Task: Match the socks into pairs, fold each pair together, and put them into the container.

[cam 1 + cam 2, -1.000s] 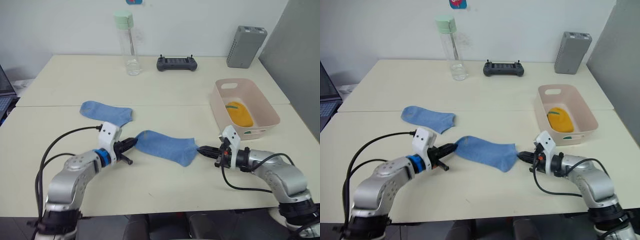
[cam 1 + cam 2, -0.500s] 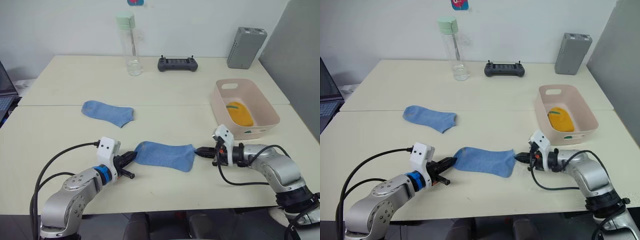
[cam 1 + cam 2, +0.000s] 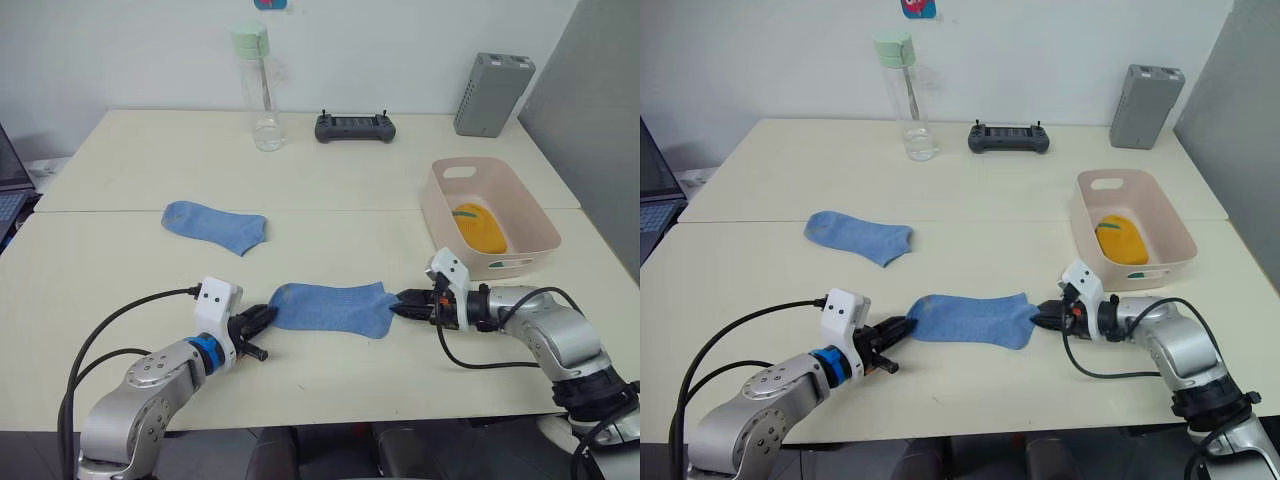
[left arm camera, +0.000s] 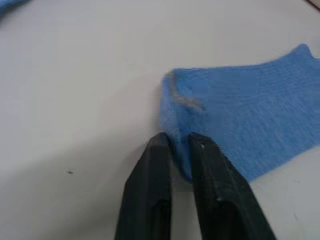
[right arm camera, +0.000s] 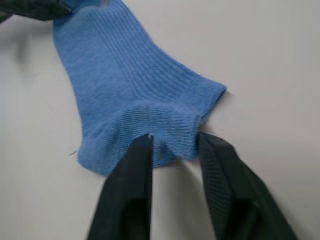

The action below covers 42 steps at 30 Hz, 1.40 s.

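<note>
Over the last second the near blue sock (image 3: 330,308) has been drawn out from a slanted, slack lie into a flat, level strip across the front of the bench (image 3: 330,180), so it looks readied for pairing. Its mate, the far blue sock (image 3: 214,224), lies well apart toward the left, unmoved. Left gripper (image 4: 178,143): jaws nearly closed, pinching one end of the near sock. Right gripper (image 5: 172,145): jaws partly open, straddling the bunched edge of the other end. One yellow bundle (image 3: 478,226) already sits in the pink container (image 3: 440,222).
</note>
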Each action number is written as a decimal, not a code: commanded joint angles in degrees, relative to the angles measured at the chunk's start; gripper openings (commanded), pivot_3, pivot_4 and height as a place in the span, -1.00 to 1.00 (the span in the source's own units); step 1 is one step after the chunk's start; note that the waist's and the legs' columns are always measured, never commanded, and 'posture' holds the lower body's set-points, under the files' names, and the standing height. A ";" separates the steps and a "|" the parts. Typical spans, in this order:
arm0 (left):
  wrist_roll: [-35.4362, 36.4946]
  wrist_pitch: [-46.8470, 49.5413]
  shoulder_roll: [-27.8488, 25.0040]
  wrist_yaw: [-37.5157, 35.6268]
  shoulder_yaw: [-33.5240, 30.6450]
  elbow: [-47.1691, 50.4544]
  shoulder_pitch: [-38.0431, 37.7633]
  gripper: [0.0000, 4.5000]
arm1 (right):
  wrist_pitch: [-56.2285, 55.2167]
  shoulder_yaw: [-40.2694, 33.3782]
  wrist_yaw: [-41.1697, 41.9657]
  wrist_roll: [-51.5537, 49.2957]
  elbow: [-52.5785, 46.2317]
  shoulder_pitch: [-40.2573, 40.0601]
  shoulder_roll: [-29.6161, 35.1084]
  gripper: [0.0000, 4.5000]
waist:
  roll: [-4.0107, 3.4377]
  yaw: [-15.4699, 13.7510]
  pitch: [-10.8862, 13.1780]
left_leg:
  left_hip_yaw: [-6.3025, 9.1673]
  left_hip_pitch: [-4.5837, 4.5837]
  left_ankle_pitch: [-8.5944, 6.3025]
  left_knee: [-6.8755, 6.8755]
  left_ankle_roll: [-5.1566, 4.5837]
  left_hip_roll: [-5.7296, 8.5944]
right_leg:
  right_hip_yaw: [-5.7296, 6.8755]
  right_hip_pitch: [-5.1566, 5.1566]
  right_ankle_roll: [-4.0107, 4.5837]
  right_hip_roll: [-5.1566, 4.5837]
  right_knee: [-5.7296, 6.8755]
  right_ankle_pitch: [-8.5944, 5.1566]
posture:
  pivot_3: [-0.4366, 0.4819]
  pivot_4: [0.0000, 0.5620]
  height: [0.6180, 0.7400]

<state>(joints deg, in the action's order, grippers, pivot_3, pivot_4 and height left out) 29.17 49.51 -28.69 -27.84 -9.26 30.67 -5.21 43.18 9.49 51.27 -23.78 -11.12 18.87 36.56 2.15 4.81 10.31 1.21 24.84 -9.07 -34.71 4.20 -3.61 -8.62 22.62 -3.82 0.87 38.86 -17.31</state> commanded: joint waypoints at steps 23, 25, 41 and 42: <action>-17.70 -35.58 -8.81 -24.02 18.81 -23.40 19.65 -1.00 | -23.87 11.44 -4.69 16.10 5.71 3.78 -10.78 -0.96 | 0.12 -0.04 -0.03 | -0.14 0.33 -0.02 0.27 0.03 -0.06 | 0.03 0.60 -0.08 0.02 0.12 0.32 | -0.05 -0.47 1.00; -18.95 -36.13 -9.58 -24.02 18.70 -25.24 18.68 -1.00 | -25.60 10.42 -3.82 16.43 7.00 2.40 -9.62 -0.96 | 0.12 -0.05 -0.03 | -0.15 0.33 -0.02 0.26 0.03 -0.05 | 0.01 0.59 -0.12 0.02 0.12 0.31 | -0.05 -0.47 1.00; -14.58 -33.77 -12.96 -25.25 12.33 -17.07 9.93 -1.00 | -20.15 5.81 -0.60 9.50 -5.28 -3.35 -6.90 -0.96 | 0.11 0.01 -0.04 | -0.13 0.19 -0.01 0.20 0.03 -0.09 | 0.00 0.49 -0.34 0.02 0.19 0.23 | -0.05 -0.47 1.00; -15.51 -34.42 -13.42 -25.26 12.78 -17.34 9.46 -1.00 | -20.23 6.32 -0.77 10.09 -4.97 -3.57 -6.94 -0.96 | 0.11 0.01 -0.05 | -0.14 0.18 -0.01 0.20 0.03 -0.09 | -0.01 0.49 -0.33 0.02 0.19 0.23 | -0.05 -0.47 1.00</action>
<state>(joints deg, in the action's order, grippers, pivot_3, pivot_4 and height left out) 15.31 16.64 -41.49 -52.61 3.13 12.73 4.91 22.86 15.33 50.89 -14.23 -14.91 15.93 29.52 2.25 4.82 10.27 1.05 25.02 -9.08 -34.51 4.22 -3.69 -8.65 23.12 -4.14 0.88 39.05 -17.08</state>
